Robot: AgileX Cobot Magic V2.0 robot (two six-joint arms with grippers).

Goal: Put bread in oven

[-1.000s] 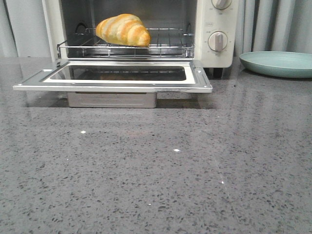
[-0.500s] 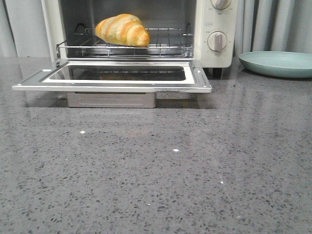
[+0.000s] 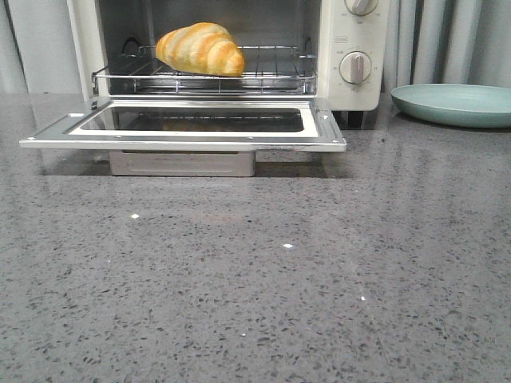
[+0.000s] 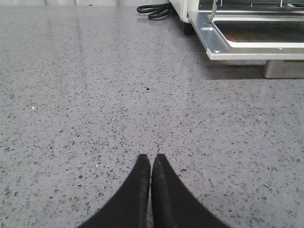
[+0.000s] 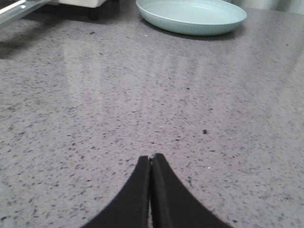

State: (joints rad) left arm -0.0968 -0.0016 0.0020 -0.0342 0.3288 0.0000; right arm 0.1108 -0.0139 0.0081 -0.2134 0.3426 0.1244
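Grey speckled stone makes up the countertop point(image 3: 263, 271) that fills most of what I see. At its far edge stands the cream-white countertop toaster oven point(image 3: 355, 40), its glass-windowed drop-down door point(image 3: 188, 128) lying flat and open toward me. There is small print beside the round knobs point(image 3: 355, 68), but I cannot read it, and I can make out no brand name. To the oven's right rests a pale green round plate point(image 3: 455, 104), well apart from the door. The golden-brown, pale-striped croissant-shaped bread point(image 3: 201, 49) sits inside the oven on the silver wire rack point(image 3: 271, 72), toward its left half.

From the wrist cameras, both arms sit low over bare counter — the left gripper point(image 4: 151, 161) near the door's left corner, the right gripper point(image 5: 151, 161) facing the plate. Both pairs of black fingers are pressed together, holding nothing.

Against the frames from a second ago, I see nothing moved — bread, door and plate lie the same.
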